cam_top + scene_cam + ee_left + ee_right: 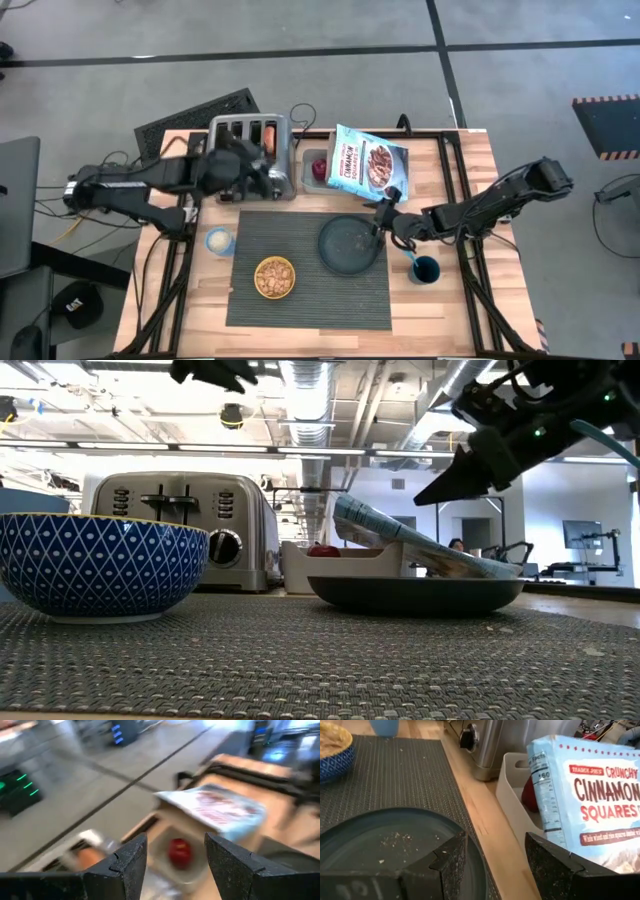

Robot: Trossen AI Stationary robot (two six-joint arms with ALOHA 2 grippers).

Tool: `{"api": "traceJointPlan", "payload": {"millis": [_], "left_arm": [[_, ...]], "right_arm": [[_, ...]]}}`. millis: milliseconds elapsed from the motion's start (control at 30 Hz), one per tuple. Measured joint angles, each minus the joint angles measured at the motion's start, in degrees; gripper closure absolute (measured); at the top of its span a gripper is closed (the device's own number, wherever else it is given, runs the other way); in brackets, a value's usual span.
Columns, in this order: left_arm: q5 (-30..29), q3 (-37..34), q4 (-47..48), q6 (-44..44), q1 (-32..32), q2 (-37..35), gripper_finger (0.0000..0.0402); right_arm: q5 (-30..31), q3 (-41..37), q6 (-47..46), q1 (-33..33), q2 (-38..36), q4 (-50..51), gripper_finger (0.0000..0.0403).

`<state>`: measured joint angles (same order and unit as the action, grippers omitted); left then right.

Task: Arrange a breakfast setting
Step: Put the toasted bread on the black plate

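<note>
Both grippers are spread with nothing held: left gripper (268,172) over the steel toaster (250,150) upper-centre, right gripper (378,222) above the dark round plate (350,243). Red apple (179,852) sits in a white tray, cereal-filled bowl (274,277) on the dark ribbed placemat (310,290).

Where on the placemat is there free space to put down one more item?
The placemat is bare in front of the dark plate, right of the cereal bowl, and behind that bowl, toward the toaster. The back right is crowded: cereal box, apple, right gripper.
</note>
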<state>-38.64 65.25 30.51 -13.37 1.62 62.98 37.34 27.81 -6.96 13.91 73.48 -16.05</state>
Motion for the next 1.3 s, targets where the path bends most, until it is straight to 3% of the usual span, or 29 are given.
{"api": "traceJointPlan", "payload": {"millis": [133, 467, 600, 1067, 1300], "left_arm": [[3.28, 0.99, 2.97, -2.67, 8.99, 0.00, 0.0216], [27.04, 1.05, 5.68, -9.00, 31.03, 6.19, 0.0216], [32.31, 0.97, 6.87, -9.42, 35.80, 11.19, 0.0216], [33.22, 1.08, 3.17, -7.23, 36.80, 15.89, 0.0220], [30.85, 1.01, 3.09, -6.15, 36.31, 15.93, 0.0277]], "right_arm": [[0.00, -0.02, 0.08, 0.00, 0.02, -0.03, 0.0175], [0.00, -0.02, 0.08, 0.00, 0.02, 0.73, 0.0175], [0.00, -0.02, -0.07, 0.00, 0.02, 0.92, 0.0175], [0.00, -0.02, -0.09, -0.17, 0.02, 2.31, 0.0175], [0.00, -0.02, -0.09, -0.17, 0.02, 2.30, 0.0175]]}}
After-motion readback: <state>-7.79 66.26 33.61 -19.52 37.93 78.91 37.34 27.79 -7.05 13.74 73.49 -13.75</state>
